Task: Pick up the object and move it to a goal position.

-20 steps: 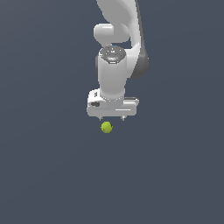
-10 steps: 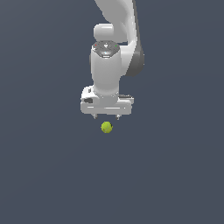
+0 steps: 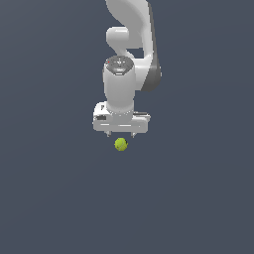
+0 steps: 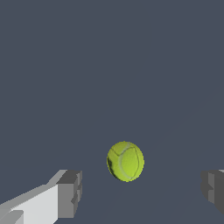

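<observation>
So the arm has its tool (image 3: 120, 134) parked right over the ball (image 3: 120, 144), and in the wrist view the two fingers (image 4: 70, 193) are spread wide apart with the ball (image 4: 125, 161) sitting in the gap between them, touching neither. Nothing is gripped yet. The ball looks to be resting on the plain dark counter (image 3: 54, 198), just below the fingertips in the exterior view.

What worries me: it's a round thing, way narrower than the tool, and it doesn't look perfectly centred between the fingers. If one pad reaches it first as they close, I'd guess it just rolls off sideways. Same deal if the tool drops too low and bumps the top of it. And closing too high would catch only the upper curve, so it could squirt out.
</observation>
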`<state>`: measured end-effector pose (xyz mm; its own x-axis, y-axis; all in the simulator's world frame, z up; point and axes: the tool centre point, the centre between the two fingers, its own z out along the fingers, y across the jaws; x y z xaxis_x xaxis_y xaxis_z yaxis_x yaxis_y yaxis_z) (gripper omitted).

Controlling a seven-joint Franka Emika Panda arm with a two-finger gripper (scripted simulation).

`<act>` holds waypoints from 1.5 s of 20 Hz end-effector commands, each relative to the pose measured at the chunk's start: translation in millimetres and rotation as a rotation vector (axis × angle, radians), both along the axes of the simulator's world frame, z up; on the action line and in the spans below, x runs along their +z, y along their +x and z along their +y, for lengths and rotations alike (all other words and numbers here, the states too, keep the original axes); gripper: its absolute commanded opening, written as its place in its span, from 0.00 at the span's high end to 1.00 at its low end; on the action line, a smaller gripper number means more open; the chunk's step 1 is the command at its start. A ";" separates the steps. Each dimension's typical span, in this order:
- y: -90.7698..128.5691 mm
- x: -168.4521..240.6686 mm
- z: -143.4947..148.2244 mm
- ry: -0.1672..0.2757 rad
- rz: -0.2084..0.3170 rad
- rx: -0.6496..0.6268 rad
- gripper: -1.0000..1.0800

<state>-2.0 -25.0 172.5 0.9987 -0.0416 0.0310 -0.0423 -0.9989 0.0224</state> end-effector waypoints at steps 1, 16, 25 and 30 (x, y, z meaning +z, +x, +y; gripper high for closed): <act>-5.8 -15.2 -0.8 0.006 0.006 -0.016 0.04; -37.8 -81.3 -5.7 0.025 0.029 -0.098 0.04; -38.2 -101.8 -5.5 0.025 0.029 -0.096 0.04; -38.9 -124.6 -5.5 0.025 0.029 -0.097 0.04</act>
